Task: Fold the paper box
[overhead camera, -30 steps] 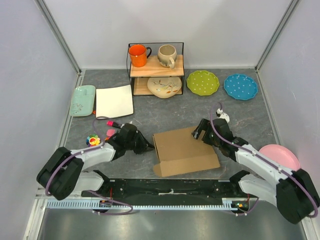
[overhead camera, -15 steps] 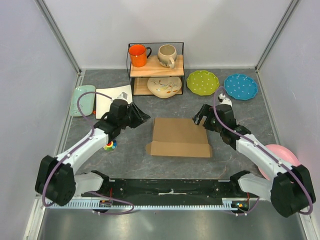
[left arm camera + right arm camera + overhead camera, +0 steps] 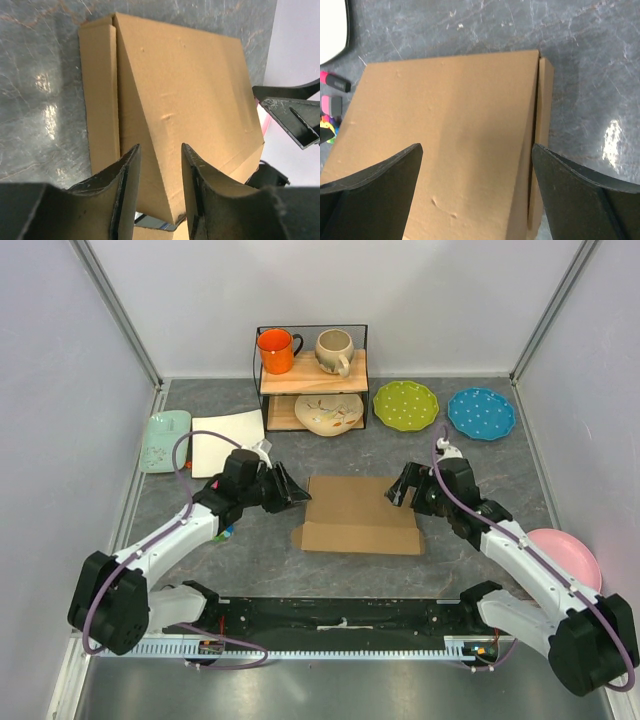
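On the desk (image 3: 480, 465), between the 2 arms, the paper box (image 3: 360, 513) lies flat, lid down. Left claw (image 3: 294, 490) half open, right claw (image 3: 401, 487) wide, both empty at its ends. Next, probably: pinch and tuck the flaps.

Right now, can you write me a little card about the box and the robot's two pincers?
Box: brown cardboard, low and flat, in the middle of the table
Left pincer: partly open, at the box's left edge
Right pincer: wide open, at the box's right edge
Held: nothing that I can see
Behind the box: shelf with an orange mug and a beige mug; green plate; blue plate
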Robot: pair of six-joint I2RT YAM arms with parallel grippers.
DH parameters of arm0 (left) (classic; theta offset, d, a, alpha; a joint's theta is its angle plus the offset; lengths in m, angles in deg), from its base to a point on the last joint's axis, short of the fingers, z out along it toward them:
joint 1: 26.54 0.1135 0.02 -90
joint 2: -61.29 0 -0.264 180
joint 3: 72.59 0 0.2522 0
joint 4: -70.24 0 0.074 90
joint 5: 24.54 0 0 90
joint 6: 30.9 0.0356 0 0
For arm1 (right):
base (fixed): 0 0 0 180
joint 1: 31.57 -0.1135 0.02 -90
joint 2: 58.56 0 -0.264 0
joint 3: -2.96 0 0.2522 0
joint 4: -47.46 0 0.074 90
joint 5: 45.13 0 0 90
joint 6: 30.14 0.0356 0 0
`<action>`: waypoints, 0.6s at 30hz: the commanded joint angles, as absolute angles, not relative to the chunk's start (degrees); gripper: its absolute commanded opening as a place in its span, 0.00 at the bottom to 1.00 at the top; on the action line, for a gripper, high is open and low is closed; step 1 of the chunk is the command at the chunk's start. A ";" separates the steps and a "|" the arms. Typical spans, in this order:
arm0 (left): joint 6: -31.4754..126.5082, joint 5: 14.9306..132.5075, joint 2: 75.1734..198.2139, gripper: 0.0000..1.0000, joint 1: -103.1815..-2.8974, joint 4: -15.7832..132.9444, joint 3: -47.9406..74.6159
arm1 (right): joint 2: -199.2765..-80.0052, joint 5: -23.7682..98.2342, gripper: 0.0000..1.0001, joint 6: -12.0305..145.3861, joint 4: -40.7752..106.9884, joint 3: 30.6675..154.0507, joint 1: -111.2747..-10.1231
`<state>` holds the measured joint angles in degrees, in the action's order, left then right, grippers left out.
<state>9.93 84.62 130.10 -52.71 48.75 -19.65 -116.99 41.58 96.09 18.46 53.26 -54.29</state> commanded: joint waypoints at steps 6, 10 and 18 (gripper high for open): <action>15.68 90.06 126.68 0.46 -55.54 44.09 -20.33 | -112.61 37.76 0.98 93.53 13.49 50.04 -54.25; 15.68 92.70 126.68 0.46 -56.25 43.47 -20.86 | -112.35 35.83 0.98 93.44 13.22 49.68 -54.34; 16.03 96.22 125.01 0.45 -56.51 42.50 -21.74 | -114.46 30.64 0.98 93.17 13.40 50.21 -54.34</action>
